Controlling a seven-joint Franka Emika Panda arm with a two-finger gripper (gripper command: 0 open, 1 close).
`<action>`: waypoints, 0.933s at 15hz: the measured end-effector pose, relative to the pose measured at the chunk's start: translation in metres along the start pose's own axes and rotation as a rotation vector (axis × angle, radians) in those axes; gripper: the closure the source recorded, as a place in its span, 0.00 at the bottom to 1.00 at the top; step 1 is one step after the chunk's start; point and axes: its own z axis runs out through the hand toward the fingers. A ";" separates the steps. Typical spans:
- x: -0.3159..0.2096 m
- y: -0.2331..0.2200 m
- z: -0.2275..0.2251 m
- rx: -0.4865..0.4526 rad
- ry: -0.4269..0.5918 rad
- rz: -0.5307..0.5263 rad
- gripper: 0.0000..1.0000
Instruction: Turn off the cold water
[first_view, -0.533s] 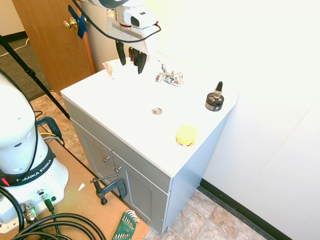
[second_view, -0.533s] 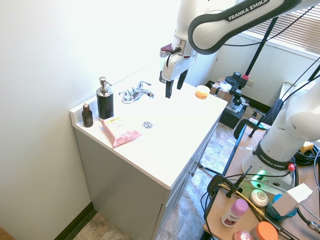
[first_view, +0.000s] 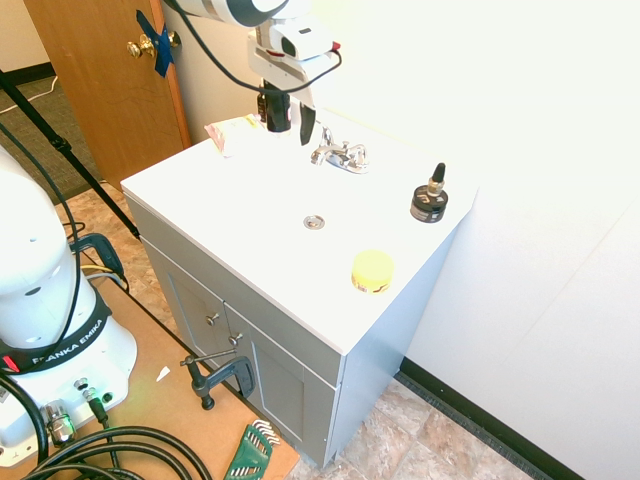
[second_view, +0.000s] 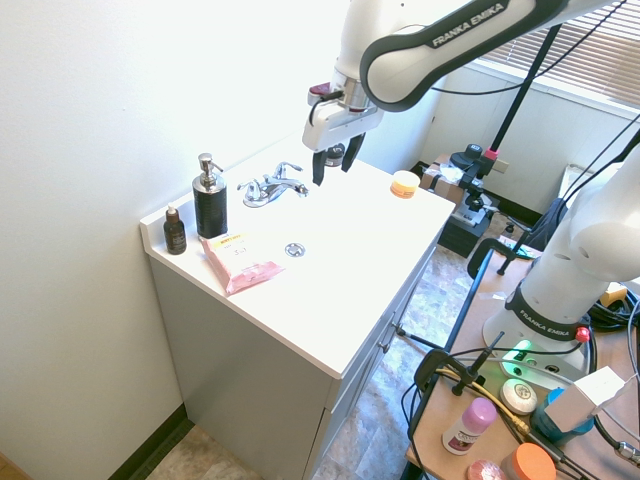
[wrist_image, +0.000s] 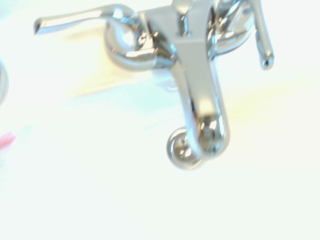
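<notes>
Cold-water lever (wrist_image: 262, 37): points forward over the basin (second_view: 322, 240), long axis roughly along the spout (wrist_image: 201, 85).
Left-hand lever (wrist_image: 72, 20): points outward, sideways.
Gripper (second_view: 335, 172): open, fingers apart.

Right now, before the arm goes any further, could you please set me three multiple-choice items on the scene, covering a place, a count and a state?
1. Where does the pink soft packet lie?
A) On the floor
B) Beside the tall black pump bottle
C) Against the wooden door

2. How many lever handles has the shiny chrome faucet?
A) One
B) Three
C) Two

3. How is the black-fingered gripper?
A) Open
B) Shut on the faucet spout
C) Shut on the packet

Key:
1 B: the second exterior view shows them side by side on the white countertop.
2 C: the wrist view shows one lever on each side of the spout.
3 A: both exterior views show the fingers apart.
</notes>
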 end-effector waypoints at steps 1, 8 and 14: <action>0.014 -0.010 0.010 -0.006 0.018 0.035 0.00; 0.085 -0.031 0.070 -0.058 0.079 0.149 0.00; 0.120 -0.038 0.078 -0.065 0.131 0.181 0.00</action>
